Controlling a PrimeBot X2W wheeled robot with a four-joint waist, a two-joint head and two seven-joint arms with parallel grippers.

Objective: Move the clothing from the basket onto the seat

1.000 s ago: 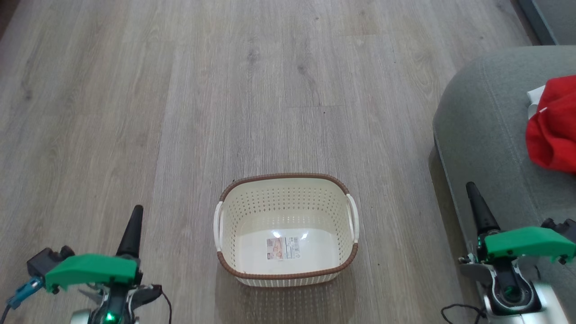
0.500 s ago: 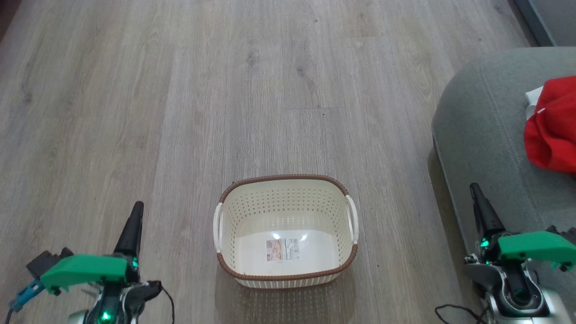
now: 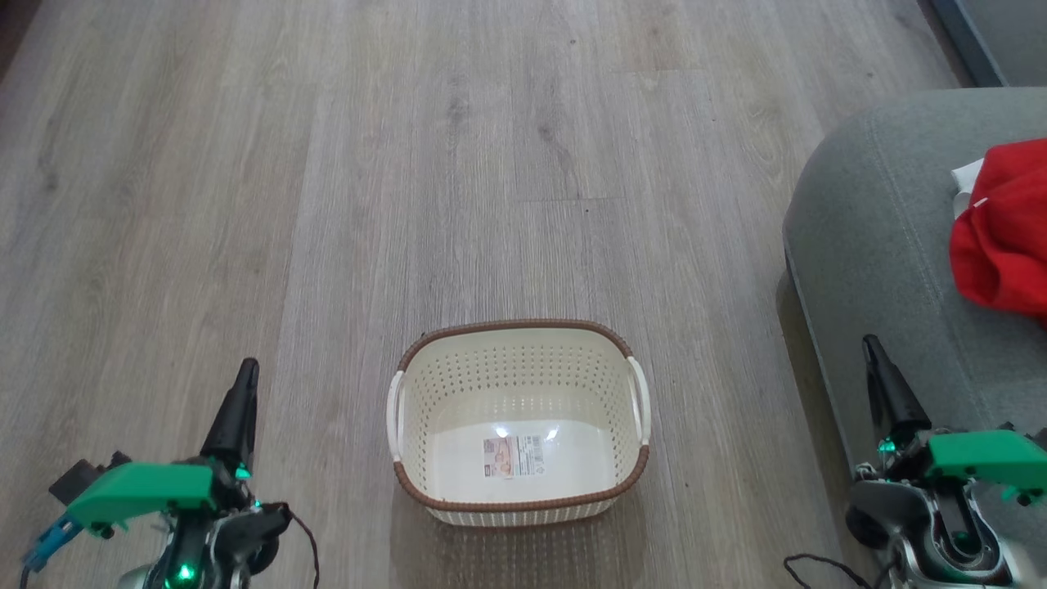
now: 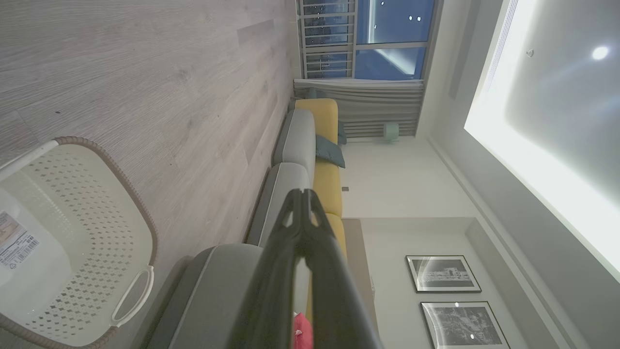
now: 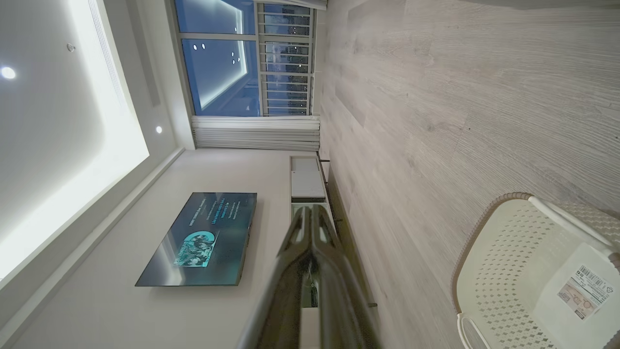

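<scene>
**Evidently finished: red clothing on the seat, basket bare**

Apparently the transfer step was over, as far as these views let one judge. The cream basket (image 3: 511, 372) stood on the wood floor (image 3: 409, 164). Its bottom showed plain down to the label sticker (image 3: 513, 455), with no cloth over it. The red clothing (image 3: 1002, 237), with a white section at its upper edge, lay bunched on the grey-green seat (image 3: 883, 270), well to the right of the basket. The picture's edge cut it off, so how much lay there could not be told.

The left gripper (image 3: 247, 370) hung low to the left of the basket and apart from it, its two dark fingers pressed together on nothing. The right gripper (image 3: 869, 342) hung to the right of the basket, between it and the clothing, by the seat's near edge. It too was clenched and carried nothing.

By my reading, no garment was left to fetch. The next move called for little more than a check that nothing red lay on the floor around the basket or had slipped off the seat. After that, both arms could go to rest, kept clear of the basket's white handles.
</scene>
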